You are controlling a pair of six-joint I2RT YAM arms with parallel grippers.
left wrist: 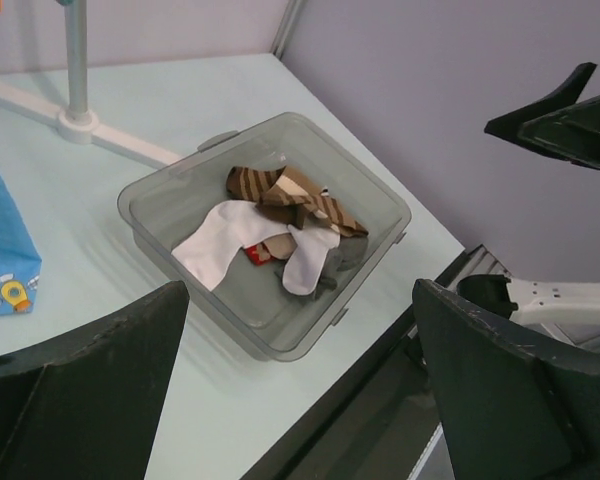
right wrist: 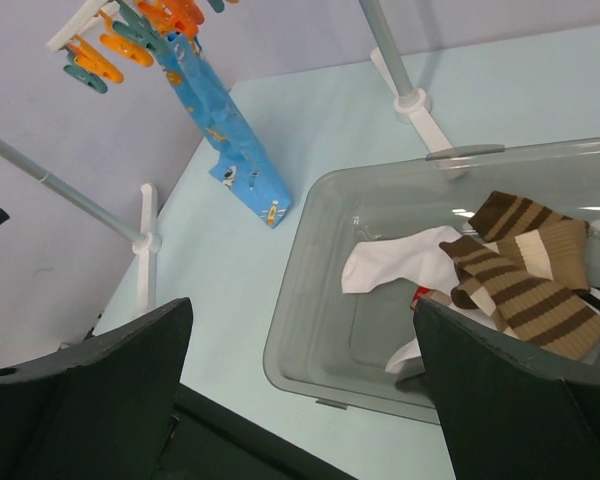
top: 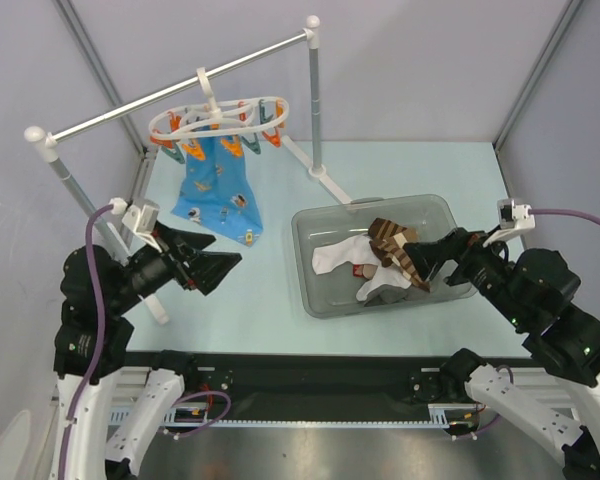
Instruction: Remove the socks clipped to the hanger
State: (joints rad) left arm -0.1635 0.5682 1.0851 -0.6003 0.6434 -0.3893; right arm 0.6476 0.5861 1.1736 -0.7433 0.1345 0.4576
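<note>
Socks in a loose heap inside a grey see-through bin on the right half of the pale table: brown striped sock on top toward the right, white sock spread out to its left, grey sock low at the near side. Hanger well apart from them, hooked on the white rail to the left of the bin, orange and blue clips dangling from its ring, blue printed cloth clipped beneath and reaching down toward the table. Right gripper over the bin's right end, just beside the brown striped sock, fingers spread wide, nothing between them. Left gripper left of the bin, above bare table near the cloth's lower edge, likewise spread wide and empty.
</note>
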